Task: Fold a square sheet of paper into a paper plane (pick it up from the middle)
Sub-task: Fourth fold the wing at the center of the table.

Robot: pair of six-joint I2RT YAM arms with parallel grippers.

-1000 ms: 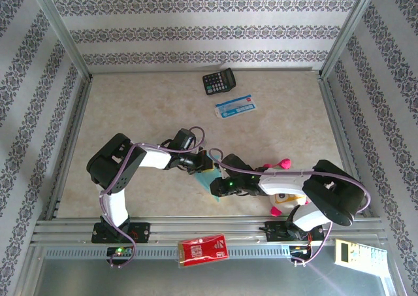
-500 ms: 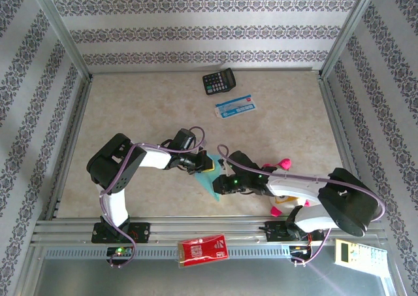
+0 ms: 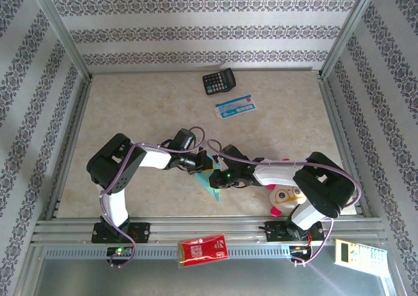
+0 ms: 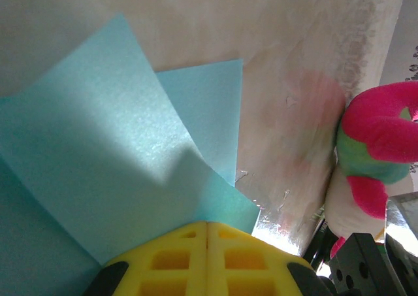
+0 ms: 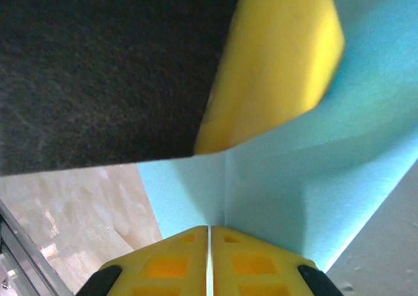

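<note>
The top external camera sits high behind the near edge of the table [image 3: 130,106], looking down and forward across all of it. The left wrist camera peers past the left gripper [image 4: 206,225], very close to the turquoise paper [image 4: 111,152]. The right wrist camera, past the right gripper [image 5: 209,230], faces that same paper equally near, catching a left finger [image 5: 274,67] too

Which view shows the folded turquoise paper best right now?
Left wrist: the turquoise paper spreads wide, its overlapping folded layers clear. Right wrist gives one crease close up; top external gives a small, distant sliver.
</note>
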